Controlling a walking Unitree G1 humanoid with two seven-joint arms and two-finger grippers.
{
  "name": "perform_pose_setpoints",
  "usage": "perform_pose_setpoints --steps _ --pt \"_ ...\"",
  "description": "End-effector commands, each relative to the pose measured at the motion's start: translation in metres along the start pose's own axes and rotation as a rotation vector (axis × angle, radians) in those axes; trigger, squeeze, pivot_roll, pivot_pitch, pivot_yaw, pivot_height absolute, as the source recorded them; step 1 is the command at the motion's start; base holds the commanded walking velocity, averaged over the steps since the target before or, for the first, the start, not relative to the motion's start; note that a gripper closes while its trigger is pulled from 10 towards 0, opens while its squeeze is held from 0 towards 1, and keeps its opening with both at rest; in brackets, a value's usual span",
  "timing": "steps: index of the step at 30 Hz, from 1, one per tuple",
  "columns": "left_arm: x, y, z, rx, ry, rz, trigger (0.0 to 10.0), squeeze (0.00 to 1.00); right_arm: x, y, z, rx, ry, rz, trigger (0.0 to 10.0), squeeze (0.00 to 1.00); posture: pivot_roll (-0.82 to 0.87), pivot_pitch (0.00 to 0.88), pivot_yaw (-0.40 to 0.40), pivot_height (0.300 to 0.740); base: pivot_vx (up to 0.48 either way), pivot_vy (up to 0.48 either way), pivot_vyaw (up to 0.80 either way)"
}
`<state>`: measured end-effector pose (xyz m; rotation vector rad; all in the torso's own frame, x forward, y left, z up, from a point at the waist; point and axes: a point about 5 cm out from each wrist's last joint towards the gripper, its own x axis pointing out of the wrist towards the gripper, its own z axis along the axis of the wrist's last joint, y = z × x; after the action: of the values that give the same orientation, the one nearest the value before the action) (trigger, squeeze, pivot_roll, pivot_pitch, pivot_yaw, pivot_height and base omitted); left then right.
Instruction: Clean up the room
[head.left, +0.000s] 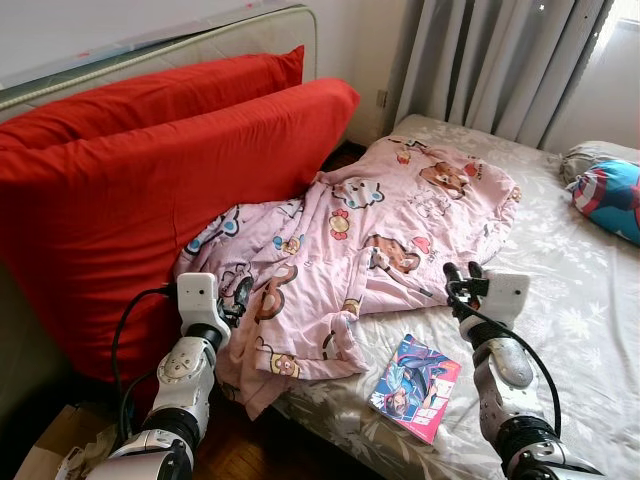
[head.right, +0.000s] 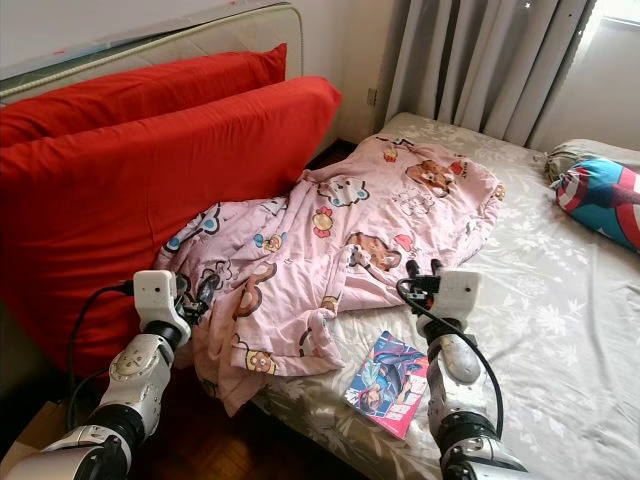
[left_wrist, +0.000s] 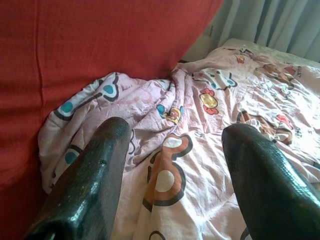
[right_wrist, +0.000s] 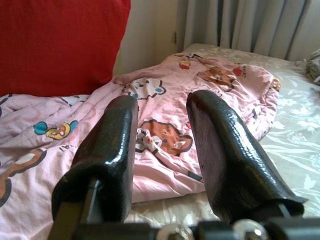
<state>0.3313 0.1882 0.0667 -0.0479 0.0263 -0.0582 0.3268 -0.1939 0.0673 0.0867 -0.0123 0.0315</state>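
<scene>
Captain America pillow (head.left: 610, 197) cut by frame edge.

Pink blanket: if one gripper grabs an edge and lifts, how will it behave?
The pink blanket lies in soft folds, so it is probably floppy and will sag and trail. Part hangs off the bed edge, so it may slide floorward. It looks thin, likely light. Its hem lies near the comic book, which a drag might nudge.
</scene>
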Motion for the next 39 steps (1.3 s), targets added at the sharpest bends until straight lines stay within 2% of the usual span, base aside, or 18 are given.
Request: perform_pose_setpoints --steps 1,6,13,23,26,30,33,39 --pt "-0.002 -0.002 -0.005 -0.005 0.02 -0.002 10.0 0.0 0.003 0.003 0.003 -0.018 -0.007 0.019 10.0 0.0 -0.05 0.0 -0.055 0.74 0.0 0.0 0.0" --pt "-0.002 -0.003 -0.005 -0.004 0.021 -0.009 10.0 0.0 0.003 0.003 0.001 -0.05 0.016 0.022 10.0 0.0 -0.05 0.0 -0.05 0.74 0.0 0.0 0.0" --pt "0.0 -0.002 -0.002 -0.006 0.016 -0.01 10.0 0.0 0.006 0.001 0.003 -0.04 0.03 0.006 10.0 0.0 -0.05 0.0 -0.046 0.74 0.0 0.0 0.0" --pt "0.005 -0.002 0.007 -0.008 -0.012 -0.013 10.0 0.0 0.008 0.0 0.003 -0.047 0.055 -0.014 10.0 0.0 -0.04 0.0 -0.048 0.671 0.0 0.0 0.0" --pt "0.004 0.001 0.005 -0.01 -0.006 -0.004 10.0 0.0 0.01 0.0 0.005 -0.001 0.048 -0.045 10.0 0.0 -0.05 0.0 -0.044 0.651 0.0 0.0 0.0" --pt "0.005 0.0 0.006 -0.005 -0.009 -0.01 10.0 0.0 0.011 0.004 0.004 -0.018 0.054 -0.029 10.0 0.0 -0.05 0.0 -0.042 0.626 0.0 0.0 0.0" --pt "0.006 0.001 0.008 0.001 -0.014 -0.013 10.0 0.0 0.011 0.004 0.005 0.035 0.036 -0.04 10.0 0.0 -0.05 0.0 -0.039 0.621 0.0 0.0 0.0" --pt "0.006 0.001 0.008 0.008 -0.011 -0.015 10.0 0.0 0.014 0.009 0.006 0.054 0.045 -0.018 10.0 0.0 -0.05 0.0 -0.034 0.621 0.0 0.0 0.0"
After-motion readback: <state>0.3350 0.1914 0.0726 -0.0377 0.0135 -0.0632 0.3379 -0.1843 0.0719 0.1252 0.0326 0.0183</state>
